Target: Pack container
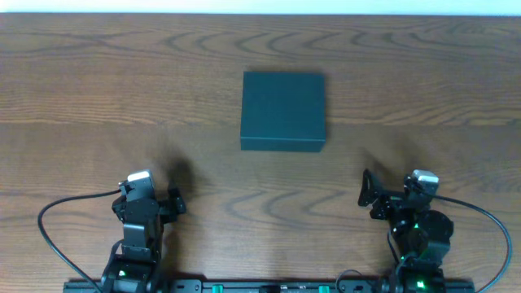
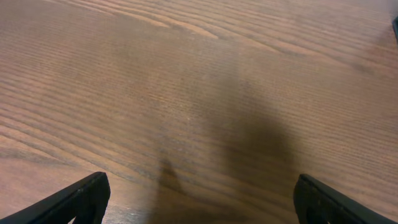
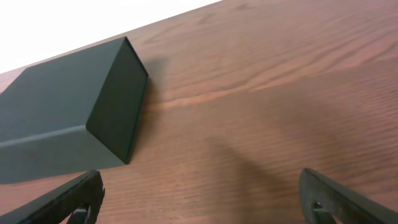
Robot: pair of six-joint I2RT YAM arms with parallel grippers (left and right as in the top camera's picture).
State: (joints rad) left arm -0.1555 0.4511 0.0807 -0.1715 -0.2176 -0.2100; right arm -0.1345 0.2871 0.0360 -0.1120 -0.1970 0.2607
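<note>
The dark teal-green square container (image 1: 283, 110) stands on the wooden table at centre back, its flat lid shut. It also shows at the left of the right wrist view (image 3: 68, 118). My left gripper (image 1: 159, 199) is at the front left, open and empty, well short of the container; its fingers (image 2: 199, 199) frame bare wood. My right gripper (image 1: 376, 194) is at the front right, open and empty, its fingers (image 3: 202, 199) spread above bare wood in front of and to the right of the container.
The wooden table (image 1: 81, 98) spreads around the container. Black cables (image 1: 57, 212) loop outward beside both arms, from the wrists down to the front edge. A white wall edge shows past the table's far side.
</note>
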